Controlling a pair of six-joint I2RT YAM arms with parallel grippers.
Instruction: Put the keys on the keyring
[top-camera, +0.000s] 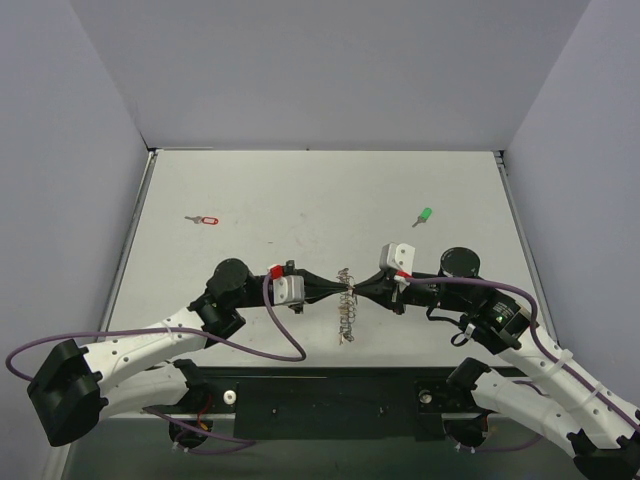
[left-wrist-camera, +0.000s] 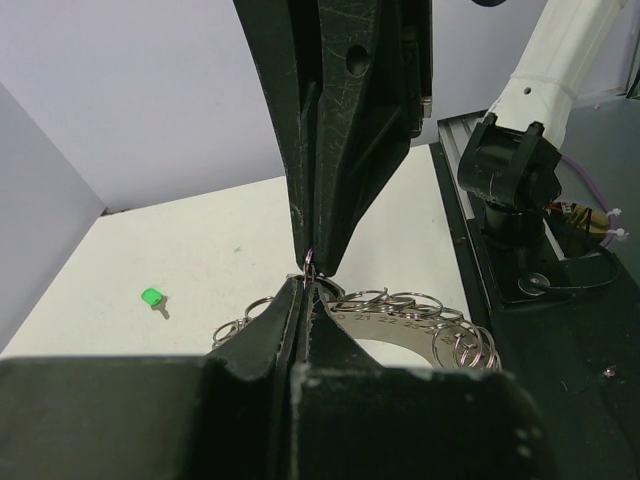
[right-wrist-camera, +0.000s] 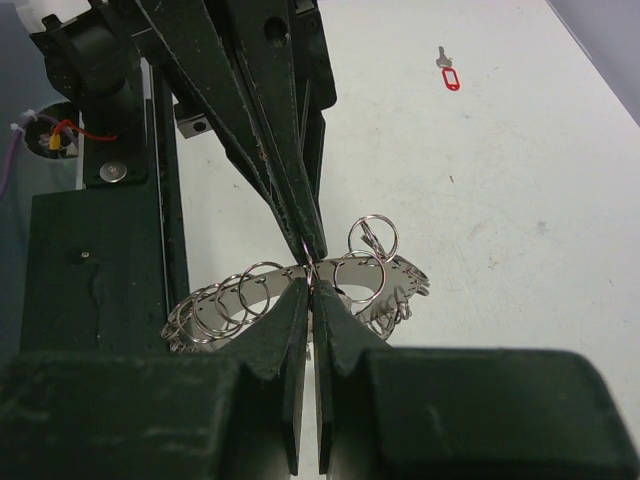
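The keyring (top-camera: 346, 318), a silvery numbered band strung with several small split rings, hangs above the table between my two arms. My left gripper (top-camera: 338, 291) and right gripper (top-camera: 358, 291) meet tip to tip at its top, both shut on one small ring of it. In the left wrist view the keyring (left-wrist-camera: 410, 312) curves off to the right of my left gripper (left-wrist-camera: 305, 282). The right wrist view has the keyring (right-wrist-camera: 385, 272) behind my right gripper (right-wrist-camera: 311, 284). Two keys lie loose: a red-headed key (top-camera: 206, 220) (right-wrist-camera: 448, 76) at far left and a green-headed key (top-camera: 424, 215) (left-wrist-camera: 152, 297) at far right.
The black mounting rail (top-camera: 330, 400) runs along the near edge between the arm bases. Purple cables (top-camera: 270, 345) loop beside each arm. Grey walls close in the table (top-camera: 300, 190) on three sides.
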